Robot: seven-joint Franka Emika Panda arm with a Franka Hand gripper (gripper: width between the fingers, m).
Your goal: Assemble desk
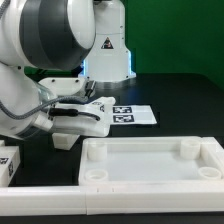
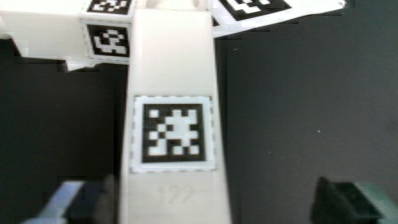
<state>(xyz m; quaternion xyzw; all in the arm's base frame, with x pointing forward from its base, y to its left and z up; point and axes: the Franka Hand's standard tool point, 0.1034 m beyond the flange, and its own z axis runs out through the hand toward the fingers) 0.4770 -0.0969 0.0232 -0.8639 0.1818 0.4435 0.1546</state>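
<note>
The white desk tabletop panel [image 1: 150, 160], with raised rim and round corner sockets, lies at the front on the exterior view's right. My gripper [image 1: 72, 128] is low over the black table to its left. In the wrist view a white square-section leg [image 2: 173, 90] with a black-and-white tag runs lengthwise between my fingers. It lies close against one fingertip [image 2: 75, 205], and a wide gap separates it from the other. The gripper [image 2: 214, 205] is open around the leg. A second tagged white leg [image 2: 103, 42] lies beside the first at its far end.
The marker board [image 1: 132, 114] lies flat just behind the gripper, and its tags show in the wrist view [image 2: 258, 8]. Another tagged white part [image 1: 8, 165] sits at the exterior view's far left. A long white border rail [image 1: 40, 198] runs along the front.
</note>
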